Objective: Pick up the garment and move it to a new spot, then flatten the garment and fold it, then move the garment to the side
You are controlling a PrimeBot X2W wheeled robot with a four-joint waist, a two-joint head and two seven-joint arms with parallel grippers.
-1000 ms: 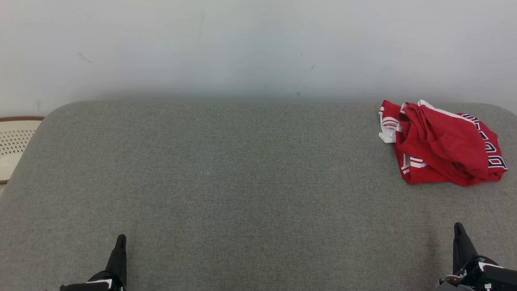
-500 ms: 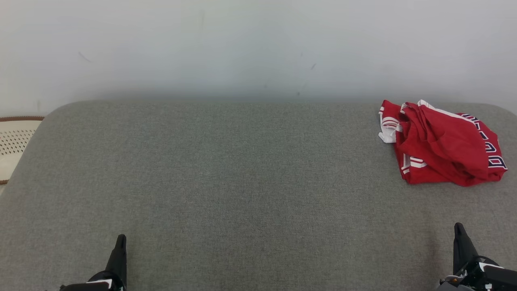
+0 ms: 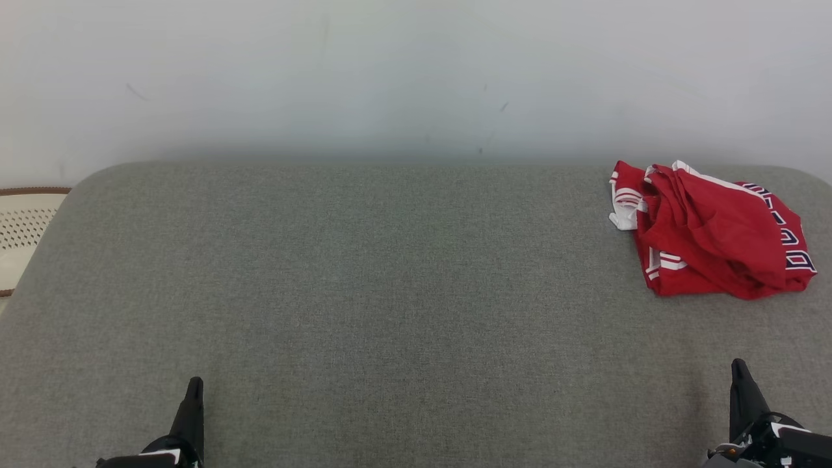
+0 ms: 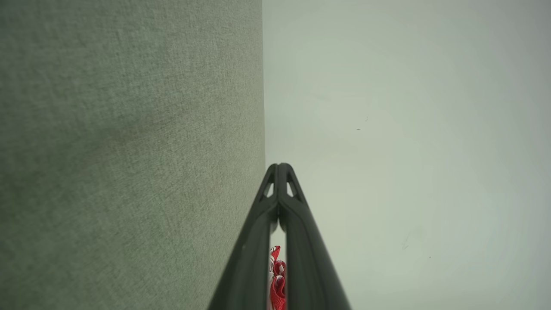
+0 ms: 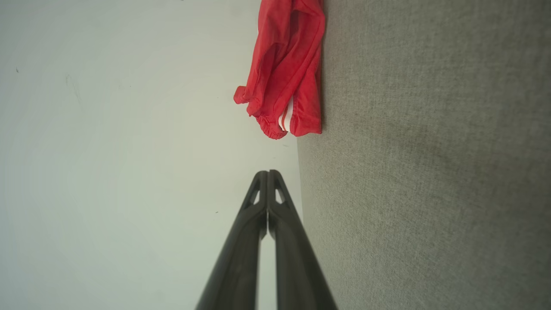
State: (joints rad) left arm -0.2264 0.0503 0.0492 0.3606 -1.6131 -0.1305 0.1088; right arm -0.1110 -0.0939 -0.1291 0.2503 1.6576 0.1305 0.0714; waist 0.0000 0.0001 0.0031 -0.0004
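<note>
A red garment (image 3: 712,234) with white stripes and dark lettering lies bunched and loosely folded at the far right of the grey fabric surface (image 3: 403,279). In the right wrist view the garment (image 5: 288,73) sits ahead of my right gripper (image 5: 268,173), whose tips meet, shut and empty. A sliver of the garment (image 4: 276,275) shows between the bases of my left gripper's (image 4: 280,165) shut fingers. In the head view the left gripper (image 3: 194,383) is at the lower left and the right gripper (image 3: 738,364) at the lower right, only the left one far from the garment.
A pale wall (image 3: 416,78) runs right behind the surface's far edge. A cream perforated object with a brown rim (image 3: 23,227) lies off the surface's left end. The surface has rounded far corners.
</note>
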